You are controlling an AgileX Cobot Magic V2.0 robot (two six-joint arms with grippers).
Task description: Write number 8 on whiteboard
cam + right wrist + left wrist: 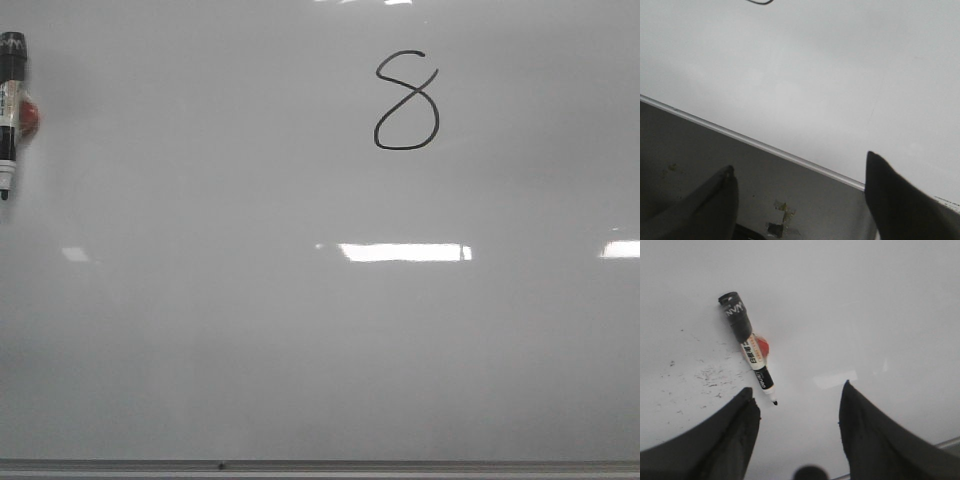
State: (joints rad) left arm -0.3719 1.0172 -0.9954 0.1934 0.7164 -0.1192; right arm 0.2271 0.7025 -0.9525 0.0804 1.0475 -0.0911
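Observation:
A thin black number 8 (406, 101) is drawn on the upper middle of the whiteboard (300, 330). Its bottom curve just shows at the edge of the right wrist view (760, 1). A black and white marker (11, 112) with a red patch lies uncapped on the board at the far left. In the left wrist view the marker (747, 346) lies just beyond my left gripper (797, 392), which is open and empty. My right gripper (800, 165) is open and empty over the board's grey frame (790, 156). Neither gripper shows in the front view.
Small black ink smudges (710, 375) mark the board beside the marker. A dark grey surface (715, 150) with a scrap of tape (785, 212) lies outside the board's frame. The frame runs along the front edge (320, 466).

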